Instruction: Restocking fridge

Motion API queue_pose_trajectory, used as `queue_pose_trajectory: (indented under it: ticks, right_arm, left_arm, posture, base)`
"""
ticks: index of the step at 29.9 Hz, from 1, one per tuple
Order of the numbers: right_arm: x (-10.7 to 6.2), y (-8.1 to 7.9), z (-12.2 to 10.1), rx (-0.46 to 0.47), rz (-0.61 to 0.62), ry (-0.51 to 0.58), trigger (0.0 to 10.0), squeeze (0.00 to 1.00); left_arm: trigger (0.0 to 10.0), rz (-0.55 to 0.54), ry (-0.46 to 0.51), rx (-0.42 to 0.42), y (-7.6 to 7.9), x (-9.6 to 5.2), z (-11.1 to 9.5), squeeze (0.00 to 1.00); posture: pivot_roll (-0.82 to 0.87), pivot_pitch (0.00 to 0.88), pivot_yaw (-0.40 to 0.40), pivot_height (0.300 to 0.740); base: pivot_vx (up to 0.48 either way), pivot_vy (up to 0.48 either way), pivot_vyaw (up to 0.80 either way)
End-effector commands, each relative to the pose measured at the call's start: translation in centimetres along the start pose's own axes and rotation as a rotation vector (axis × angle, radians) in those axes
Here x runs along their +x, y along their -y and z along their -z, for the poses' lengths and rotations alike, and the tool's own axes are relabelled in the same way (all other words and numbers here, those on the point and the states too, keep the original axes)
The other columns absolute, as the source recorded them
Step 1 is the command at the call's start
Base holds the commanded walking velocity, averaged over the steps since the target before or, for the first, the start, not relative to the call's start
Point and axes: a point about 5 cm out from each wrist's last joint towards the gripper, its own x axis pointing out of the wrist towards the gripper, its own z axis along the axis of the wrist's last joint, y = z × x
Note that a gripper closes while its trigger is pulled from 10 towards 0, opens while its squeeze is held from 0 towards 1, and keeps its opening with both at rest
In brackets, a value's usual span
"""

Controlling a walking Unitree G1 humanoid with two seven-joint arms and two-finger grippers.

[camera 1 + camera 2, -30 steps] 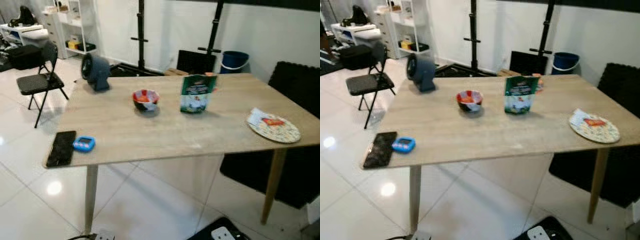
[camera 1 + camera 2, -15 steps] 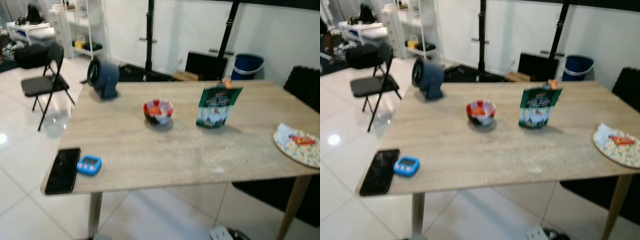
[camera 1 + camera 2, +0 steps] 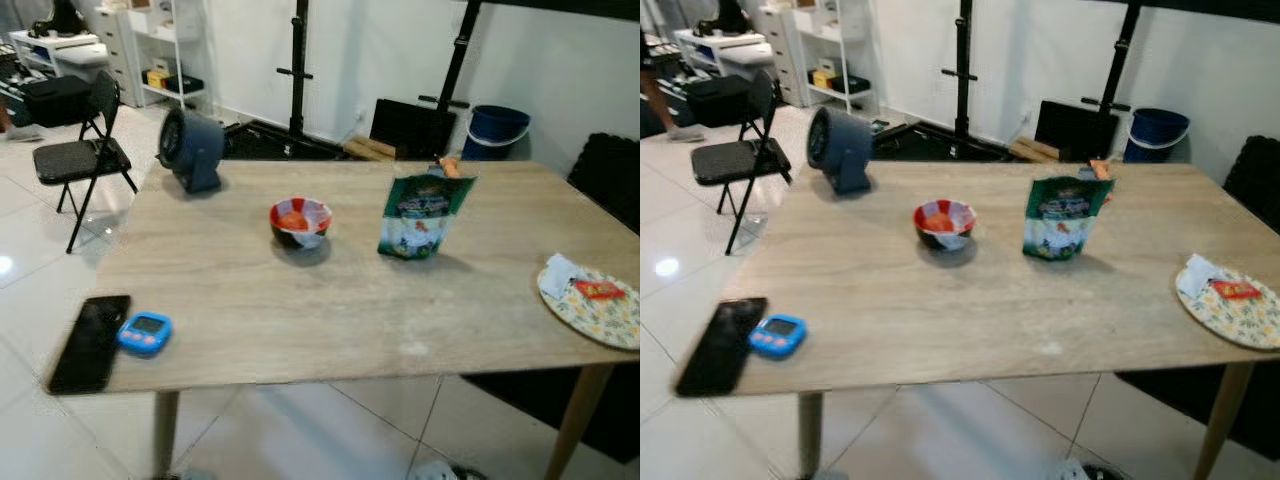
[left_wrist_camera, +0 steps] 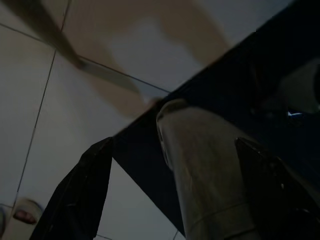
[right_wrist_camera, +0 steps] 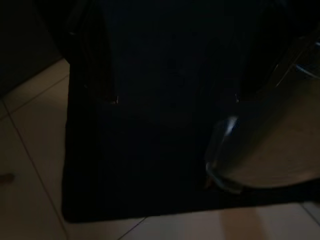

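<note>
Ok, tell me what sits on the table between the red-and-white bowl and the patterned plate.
The green standing pouch stands between the bowl and the plate; the rest of that stretch of table is bare wood, as the left eye view shows.

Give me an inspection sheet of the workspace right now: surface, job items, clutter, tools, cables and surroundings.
Surface: wooden table on light legs, tiled floor beneath.
Job's things: green food pouch standing upright near the middle of the table; small bowl with something red inside, to its left; patterned plate with a red packet at the right edge.
Clutter: black phone and blue timer at the near left corner; grey fan at the far left corner.
Tools: left tool and right tool hang low over the floor, in dark wrist views; fingers spread, holding nothing.
Cables: power strip with a cord on the floor.
Surroundings: folding chair, white shelves, blue bucket, black stands by the wall.
</note>
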Motion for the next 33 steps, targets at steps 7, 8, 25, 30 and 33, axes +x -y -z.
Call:
queue_pose_trajectory:
  ticks: [7,8,25,30,33]
  right_arm:
    - [0.04,-0.3,0.21,0.017,-0.007,-0.007,10.0,0.0]
    - [0.04,-0.3,0.21,0.017,-0.007,-0.007,10.0,0.0]
    - [0.05,-0.36,0.13,0.026,-0.012,0.001,10.0,0.0]
    - [0.05,-0.38,0.11,0.028,-0.012,0.003,10.0,0.0]
    - [0.05,-0.43,0.06,0.017,-0.022,0.005,10.0,0.0]
  left_arm:
    - [10.0,0.02,-0.042,-0.02,0.77,0.01,1.11,0.0]
    - [10.0,0.02,-0.042,-0.02,0.77,0.01,1.11,0.0]
    - [10.0,0.026,-0.035,0.006,0.26,0.03,0.3,0.0]
    - [10.0,0.01,-0.032,-0.01,0.01,-0.01,0.31,0.0]
    - [10.0,0.008,-0.031,-0.012,-0.03,-0.01,0.31,0.0]
  posture:
    - [-0.07,0.0,-0.03,0.74]
    - [-0.07,0.0,-0.03,0.74]
    - [-0.07,0.0,-0.028,0.74]
    - [-0.07,0.0,-0.027,0.74]
    - [-0.07,0.0,-0.027,0.74]
  base:
    - [0.0,-0.036,0.0]
    - [0.0,0.0,0.0]
    - [0.0,-0.18,0.0]
    - [0.0,-0.187,0.0]
    - [0.0,0.0,0.0]
